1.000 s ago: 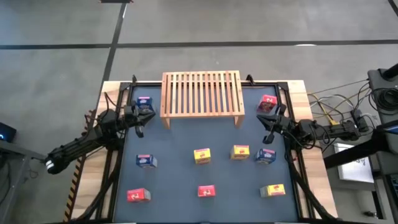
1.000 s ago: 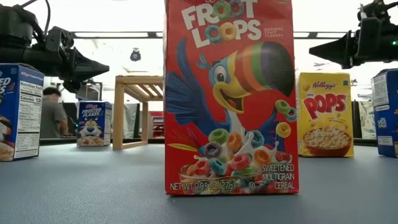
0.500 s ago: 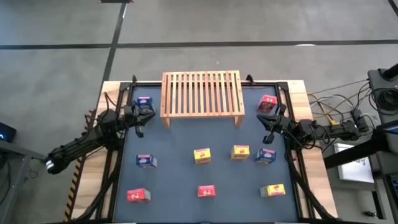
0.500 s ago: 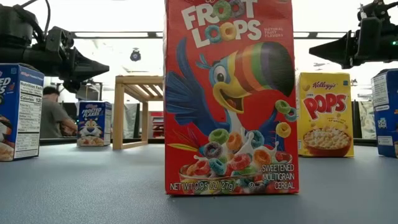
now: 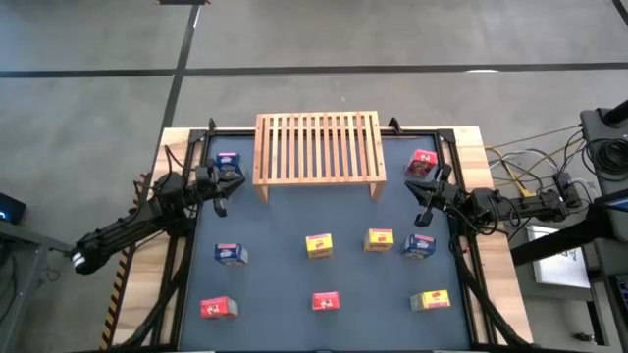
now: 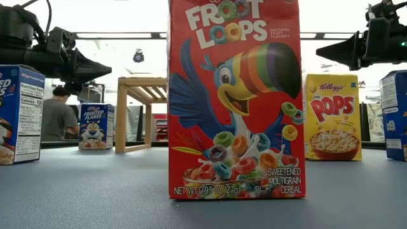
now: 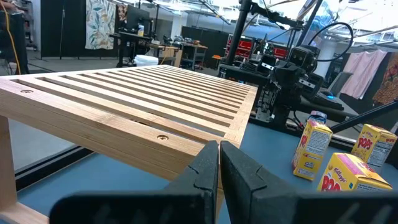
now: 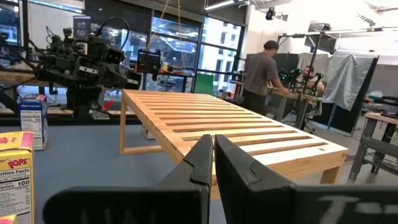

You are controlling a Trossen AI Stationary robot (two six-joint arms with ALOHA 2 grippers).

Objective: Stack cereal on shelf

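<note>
Nothing on table moved since earlier frame; only person [image 6: 58,117] behind shifts. Left gripper [image 5: 218,183], right gripper [image 5: 424,191] clenched, empty, flanking shelf [image 5: 318,147]. Cereal boxes [image 5: 319,246] scattered before it. Advice: open wide, descend square over nearest box.

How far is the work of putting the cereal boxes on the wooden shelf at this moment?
Nothing looks done: the shelf has a bare slatted top. Nothing is in hand: the left gripper and right gripper wait beside the shelf's two ends, fingers shut on nothing. All is left: nine boxes stand on the table, such as the blue box, red box and yellow box.
</note>
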